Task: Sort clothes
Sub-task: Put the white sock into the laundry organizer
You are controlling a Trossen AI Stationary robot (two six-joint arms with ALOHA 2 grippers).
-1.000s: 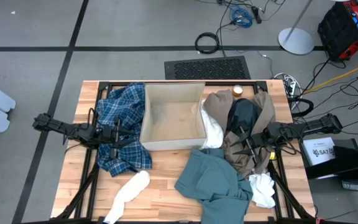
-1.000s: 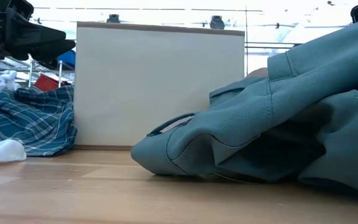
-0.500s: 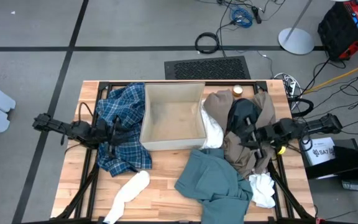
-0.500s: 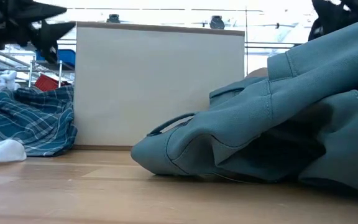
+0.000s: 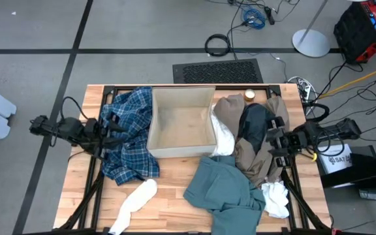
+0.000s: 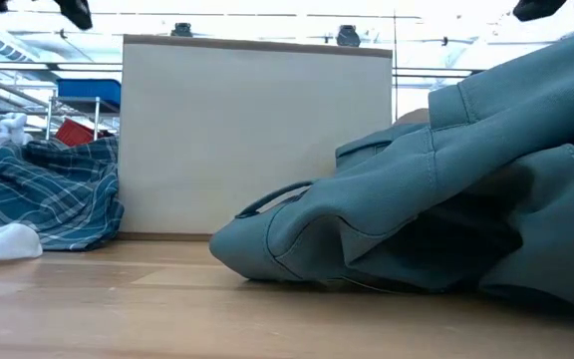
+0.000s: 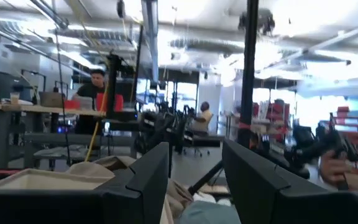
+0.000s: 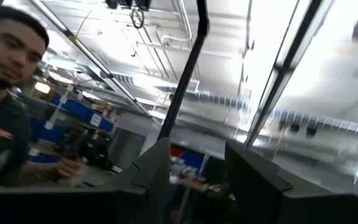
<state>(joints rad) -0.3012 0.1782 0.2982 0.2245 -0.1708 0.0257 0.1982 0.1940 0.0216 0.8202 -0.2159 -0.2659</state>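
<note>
Sorting hasn't begun, I judge: both arms are raised with nothing held. My left fingers (image 7: 194, 180) stand parted and empty over the plaid shirt (image 5: 126, 134); the right fingers (image 8: 194, 177) likewise, gap clear, above the dark piece (image 5: 256, 121) and brown piece (image 5: 253, 160). The teal piece (image 5: 224, 189) and a white piece (image 5: 136, 202) lie on the wooden worktop (image 5: 168, 209), near the box (image 5: 181, 124). Next I'd lower onto one garment. A person (image 8: 2, 93) stands beyond, with cables on the floor.
</note>
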